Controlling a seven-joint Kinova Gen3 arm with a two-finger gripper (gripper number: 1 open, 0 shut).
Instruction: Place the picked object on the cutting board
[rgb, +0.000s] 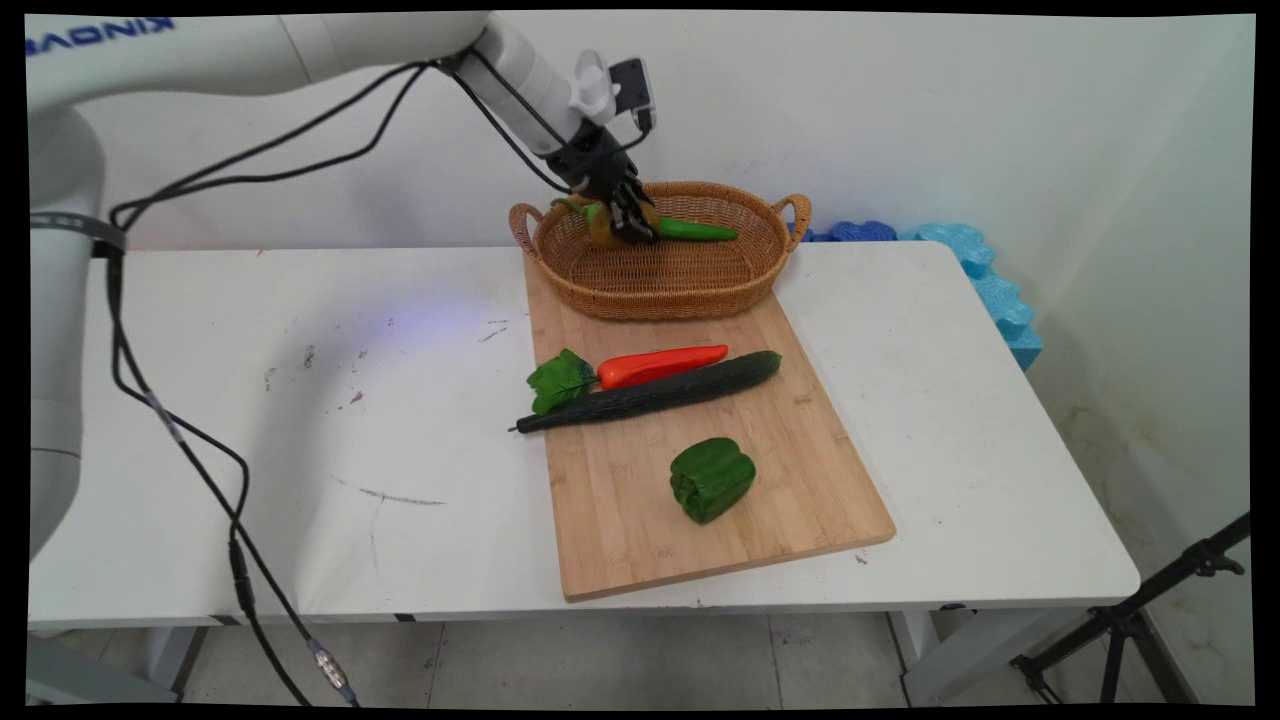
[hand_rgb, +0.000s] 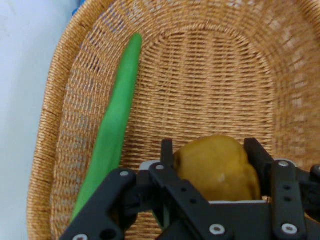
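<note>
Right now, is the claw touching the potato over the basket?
Touching: the hand view shows both fingers of the claw pressed against the potato above the basket.

One wicker basket (rgb: 670, 285) at the board's far end, one wooden cutting board (rgb: 800, 480). Count the produce: one yellow-brown potato (hand_rgb: 216, 167), one green chili (hand_rgb: 115, 125), one red pepper (rgb: 660, 365), one cucumber (rgb: 650, 392), one green bell pepper (rgb: 711, 478), one leafy green vegetable.

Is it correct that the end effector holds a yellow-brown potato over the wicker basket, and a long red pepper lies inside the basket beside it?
Not quite. The pepper inside the wicker basket is green, not red, as the hand view shows; the red pepper lies on the cutting board. The rest holds: the end effector grips a yellow-brown potato over the basket.
</note>
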